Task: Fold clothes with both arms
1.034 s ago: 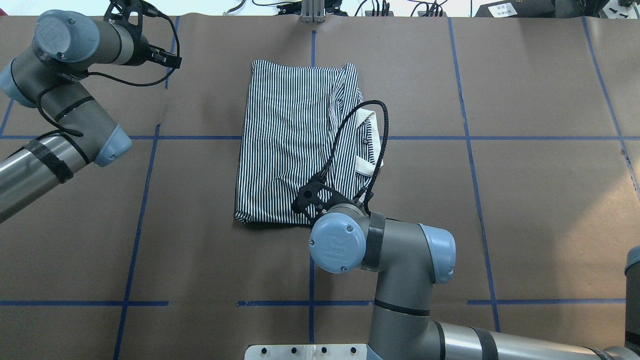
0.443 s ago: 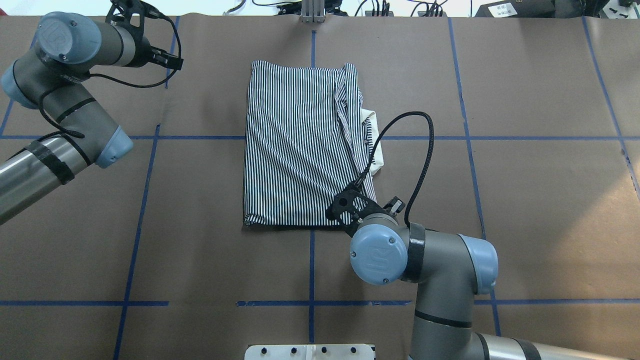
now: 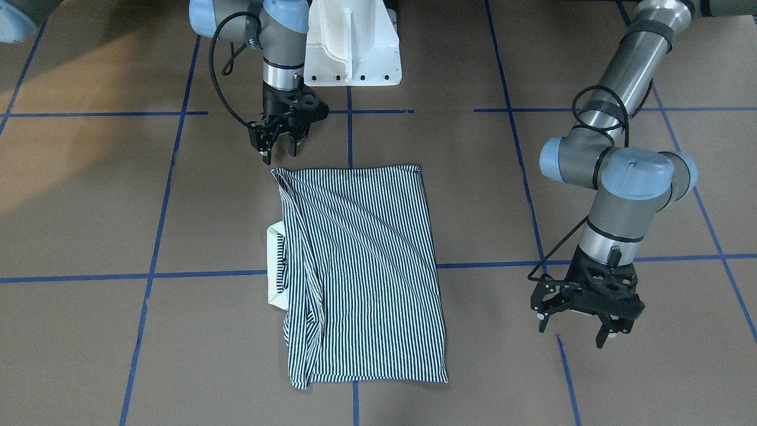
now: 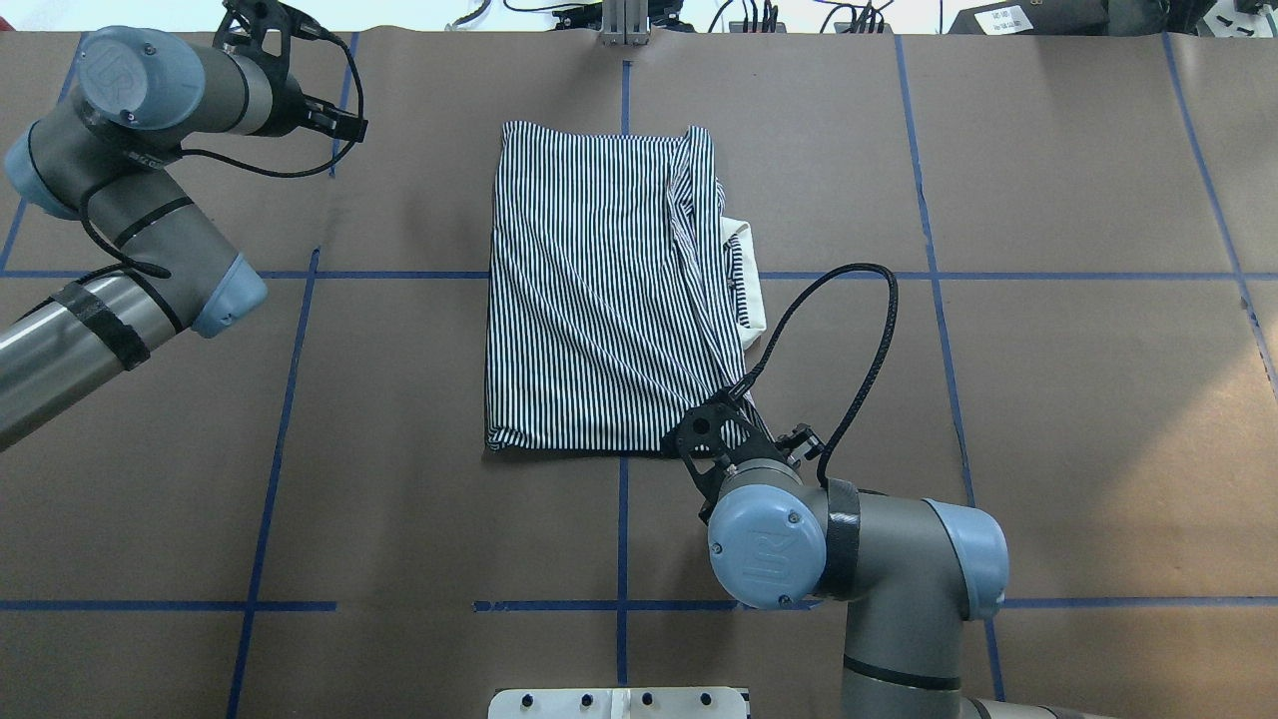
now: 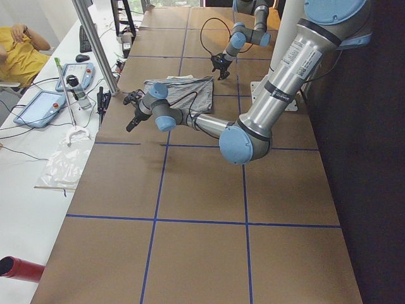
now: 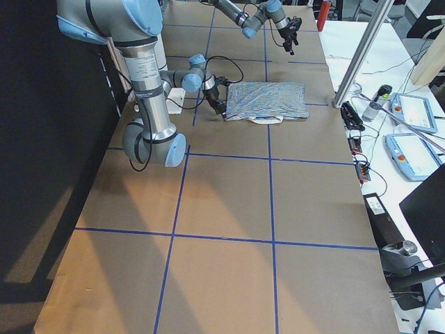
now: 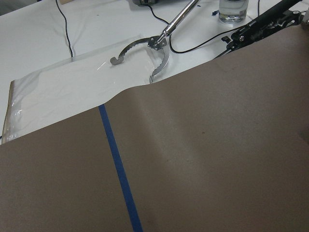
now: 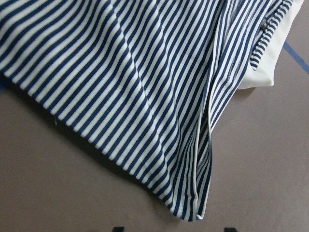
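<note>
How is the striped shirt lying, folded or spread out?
Folded. The shirt lies as a compact rectangle, no sleeves sticking out; layers overlap along one side, where the cream collar peeks from under striped fabric.

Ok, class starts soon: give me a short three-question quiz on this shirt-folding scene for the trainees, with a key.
1. True or false: the left end effector is gripping the polo shirt.
2. Which edge of the folded shirt does the cream collar poke out from? A) the edge toward the robot's right B) the edge toward the robot's left C) the far edge
3. Fill in: the right end effector, beside the shirt's corner near the robot's base, has its jaws ___ and empty.

Key: 1 false, it hangs over bare table, apart from the shirt; 2 A; 3 open.
</note>
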